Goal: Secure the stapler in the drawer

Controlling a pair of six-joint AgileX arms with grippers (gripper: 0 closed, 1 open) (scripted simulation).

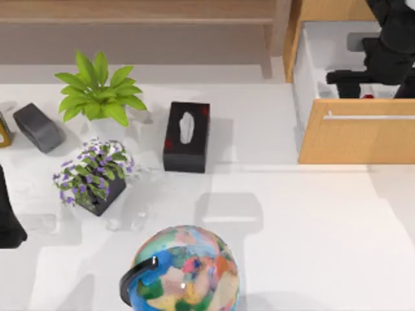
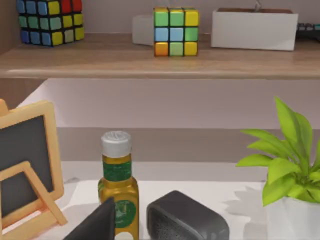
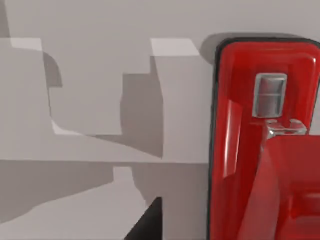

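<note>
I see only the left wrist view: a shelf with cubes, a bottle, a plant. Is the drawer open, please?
Observer: Yes. In the top view the drawer stands open at the table's right side, with its white inside showing.
Operator: Where is the stapler?
Observer: Inside the drawer. The right wrist view shows the stapler close up, red against the white floor.
Operator: And the arms?
Observer: The right gripper hangs over the drawer's inside, above the stapler. The left arm is parked at the table's left edge.
</note>
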